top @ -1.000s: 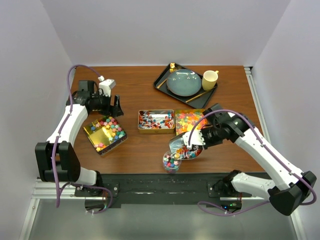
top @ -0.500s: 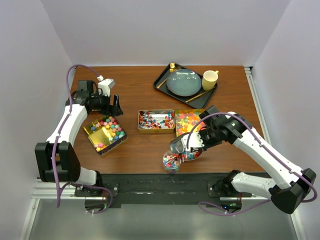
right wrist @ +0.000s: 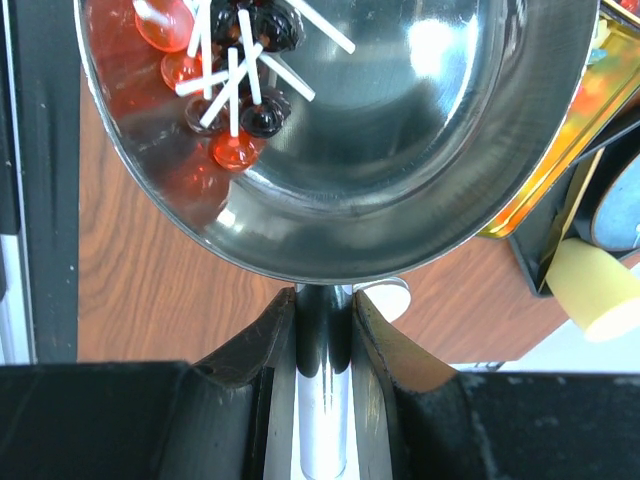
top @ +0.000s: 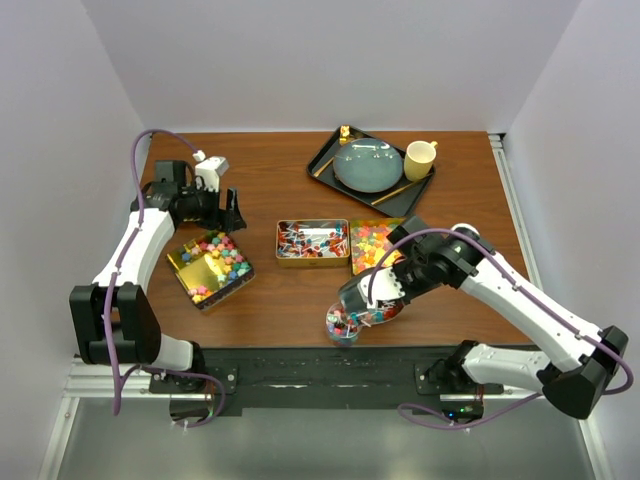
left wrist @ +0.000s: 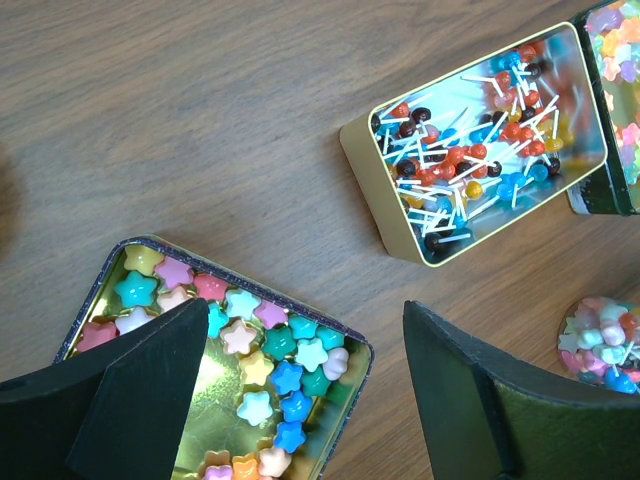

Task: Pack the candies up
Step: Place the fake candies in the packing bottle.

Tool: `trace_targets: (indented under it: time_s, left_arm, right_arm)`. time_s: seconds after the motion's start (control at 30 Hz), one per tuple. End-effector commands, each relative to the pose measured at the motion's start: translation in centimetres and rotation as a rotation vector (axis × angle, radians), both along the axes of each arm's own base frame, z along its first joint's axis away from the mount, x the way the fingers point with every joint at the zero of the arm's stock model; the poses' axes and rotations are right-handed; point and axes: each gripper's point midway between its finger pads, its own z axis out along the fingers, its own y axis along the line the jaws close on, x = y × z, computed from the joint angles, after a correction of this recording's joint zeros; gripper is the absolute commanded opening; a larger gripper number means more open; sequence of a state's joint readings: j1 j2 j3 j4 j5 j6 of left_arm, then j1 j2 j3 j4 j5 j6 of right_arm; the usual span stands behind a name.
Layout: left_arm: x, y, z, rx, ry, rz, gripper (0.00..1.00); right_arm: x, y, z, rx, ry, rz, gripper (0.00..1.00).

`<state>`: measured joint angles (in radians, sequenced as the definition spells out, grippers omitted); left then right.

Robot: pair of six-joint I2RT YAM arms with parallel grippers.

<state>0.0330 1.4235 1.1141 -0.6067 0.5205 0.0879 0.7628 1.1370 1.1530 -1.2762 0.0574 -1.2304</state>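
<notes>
At the near edge of the table, the jar stands part-filled with mixed candies, and the steel scoop is tilted just above its mouth. The right gripper is clamped on the scoop's handle. Only the right wrist view shows the grip up close, with both fingers pressed against the handle and a few red and dark lollipops bunched at one side of the bowl. Farther in lie three gold tins. The left tin holds star candies, and the left gripper hovers over its far edge with jaws wide apart, holding nothing. The left wrist view picks out the stars' pink, blue and teal, which also show from overhead. The middle tin carries more lollipops. Just beside it, the right tin holds gummies, and the right arm partly covers it from overhead. At the far side, a black tray bears a blue plate and a yellow cup.
</notes>
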Motion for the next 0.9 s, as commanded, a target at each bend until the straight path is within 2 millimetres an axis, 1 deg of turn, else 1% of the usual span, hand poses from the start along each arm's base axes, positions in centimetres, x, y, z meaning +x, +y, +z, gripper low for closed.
trace_targets:
  time_s: [0.0,0.13,0.33,0.57,0.7,0.87]
  left_arm:
    - [0.4,0.0,1.6,-0.029,-0.061,0.011,0.83]
    - [0.4,-0.1,1.7,-0.032,-0.065,0.010,0.83]
    - [0.4,-0.2,1.9,-0.043,-0.065,0.013,0.83]
    - [0.4,-0.3,2.0,-0.054,-0.067,0.014,0.83]
    - [0.5,-0.4,2.1,-0.061,-0.069,0.013,0.83]
    - [0.5,-0.5,2.4,-0.070,-0.076,0.013,0.83]
  right_arm:
    - [0.6,-0.6,1.4,-0.058,-0.047,-0.006,0.00]
    - [1.0,-0.6,1.5,-0.085,-0.062,-0.024,0.00]
    - [1.4,0.2,2.0,-0.094,-0.092,-0.053,0.00]
    - [1.2,0.5,3.1,-0.116,-0.125,-0.030,0.00]
    - [0.8,0.5,3.4,-0.161,-0.134,-0.010,0.00]
    - [0.7,1.0,3.7,-0.185,-0.147,0.003,0.00]
